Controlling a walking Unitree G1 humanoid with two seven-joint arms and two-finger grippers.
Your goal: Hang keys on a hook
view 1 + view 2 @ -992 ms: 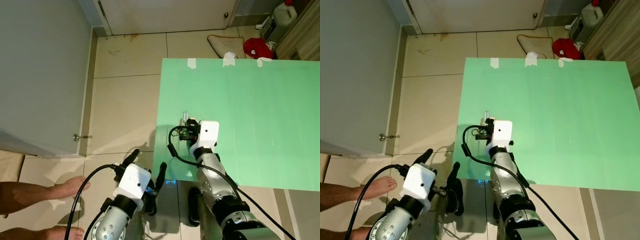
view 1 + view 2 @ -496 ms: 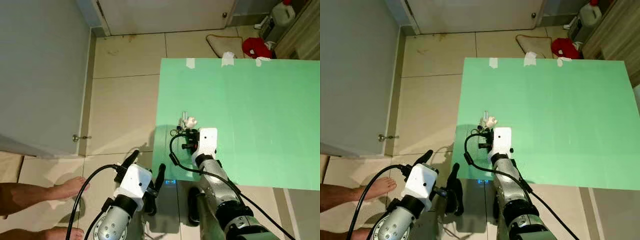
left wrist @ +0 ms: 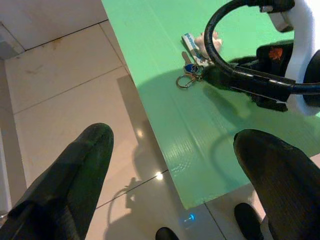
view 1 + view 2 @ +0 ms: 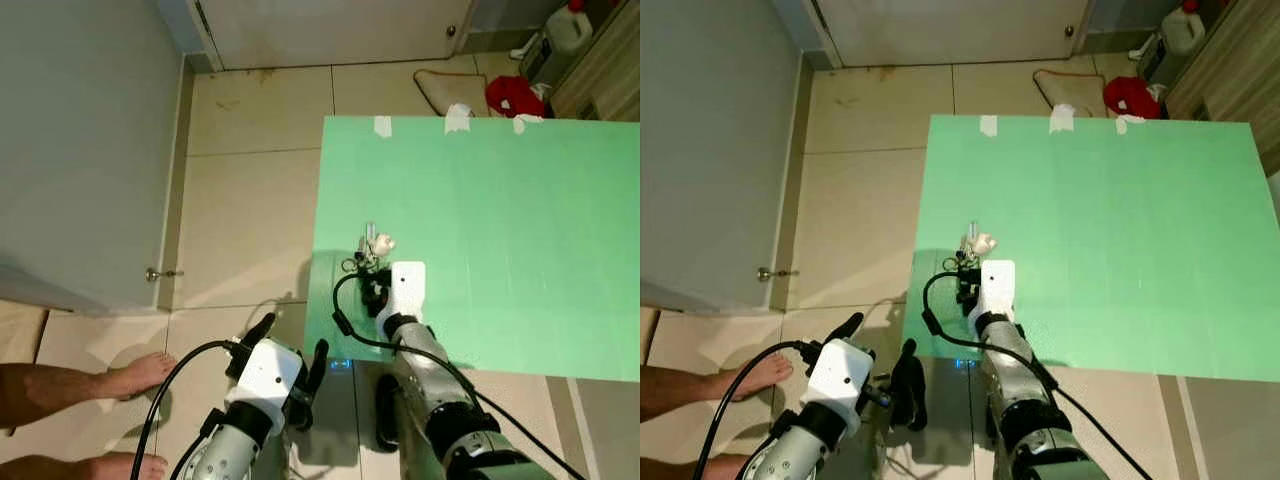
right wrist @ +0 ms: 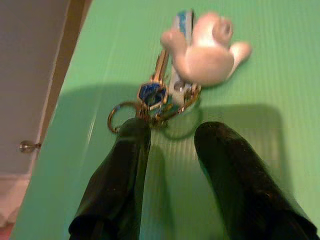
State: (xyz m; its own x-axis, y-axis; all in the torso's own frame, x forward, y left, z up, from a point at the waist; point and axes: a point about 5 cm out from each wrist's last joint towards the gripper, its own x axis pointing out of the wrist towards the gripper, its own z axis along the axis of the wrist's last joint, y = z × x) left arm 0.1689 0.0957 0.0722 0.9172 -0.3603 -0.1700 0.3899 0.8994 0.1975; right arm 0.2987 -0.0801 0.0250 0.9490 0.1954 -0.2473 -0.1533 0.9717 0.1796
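No legible text or labels.

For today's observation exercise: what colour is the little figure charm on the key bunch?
Pale pinkish white figure charm, clearest in the right wrist view.

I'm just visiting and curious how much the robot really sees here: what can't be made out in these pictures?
- Hook: I can find none near the keys on the green board.
- Key blades: right wrist view, partly under the white charm.
- Key count: eye views, too small.
- Right end effector: eye views, fingers hard to tell apart left of its white wrist.
- Person: cut off by the left edge.
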